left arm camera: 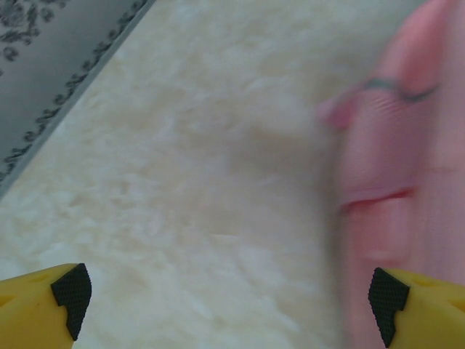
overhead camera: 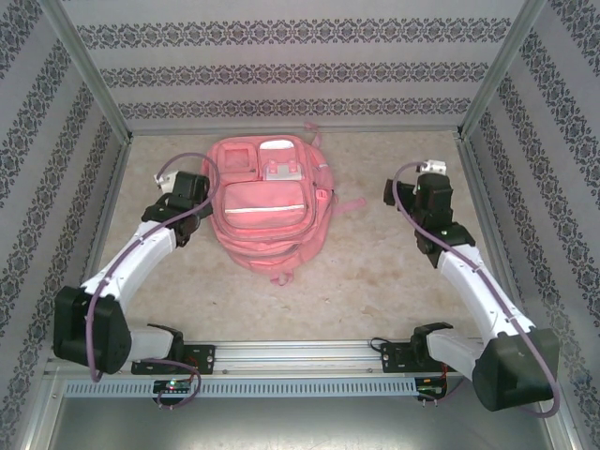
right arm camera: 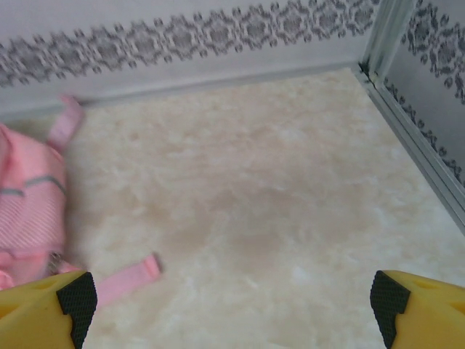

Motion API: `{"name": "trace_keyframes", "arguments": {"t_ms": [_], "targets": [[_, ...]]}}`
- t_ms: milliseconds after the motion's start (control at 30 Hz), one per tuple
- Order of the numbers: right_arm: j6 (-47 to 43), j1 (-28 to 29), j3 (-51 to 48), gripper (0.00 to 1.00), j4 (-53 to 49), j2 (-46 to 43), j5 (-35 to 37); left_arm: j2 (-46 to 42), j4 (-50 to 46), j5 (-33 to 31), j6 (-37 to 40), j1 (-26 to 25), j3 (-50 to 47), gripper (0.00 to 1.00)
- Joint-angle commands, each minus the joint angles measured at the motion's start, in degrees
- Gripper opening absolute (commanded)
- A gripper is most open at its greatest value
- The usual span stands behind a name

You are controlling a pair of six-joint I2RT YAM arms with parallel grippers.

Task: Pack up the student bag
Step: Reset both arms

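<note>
The backpack (overhead camera: 265, 211) lies flat on the table (overhead camera: 375, 281), a little left of centre and toward the far wall, pockets facing up and its straps trailing out to the right and the near side. Both arms stand off it with nothing held, so I would judge the step in hand to be a retreat from the bag after letting go. To grasp the bag well, the closer arm should come in low from the side and take an edge or a zip pull, not a fold of loose cloth. The other arm should pin the fabric, so the soft bag does not slide or bunch up. The loose strap (right arm camera: 127, 280) wants watching, since it could snag a finger. The left arm (overhead camera: 141, 253) reaches up from its near-left base, elbow low, with its wrist just beside the bag's left flank. The right arm (overhead camera: 473, 277) rises from the near-right base and ends well apart from the bag, over bare table on the right. A pale item (overhead camera: 281, 167) sits at the bag's far right corner; whether it rests on top or in a pocket I cannot tell. The left gripper (left arm camera: 229, 298) has its jaws spread wide, with nothing between them. The right gripper (right arm camera: 229, 298) is likewise spread wide and empty.
</note>
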Motion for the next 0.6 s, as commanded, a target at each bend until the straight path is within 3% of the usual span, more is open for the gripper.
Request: {"name": "trace_keyframes", "arguments": {"t_ms": [0,300,400,567], "targets": [[-6.79,-0.45,-6.42,0.98,9.05,-1.06,1.86,3.83,15.11,-3.06,11.10,3.73,-4.14,0.99],[-7.98,-3.44,-15.10,0.98,30.40,10.25,5.37,13.27,45.92,0.44,19.99,5.85,-14.49,1.00],[-8.65,-3.77,-15.94,0.98,39.53,16.02,5.18,14.55,51.51,5.00,22.38,6.25,-16.47,0.99],[-8.75,-5.47,-19.21,0.98,52.06,22.74,-2.36,11.29,63.13,14.55,25.39,6.51,-24.57,1.00]]}}
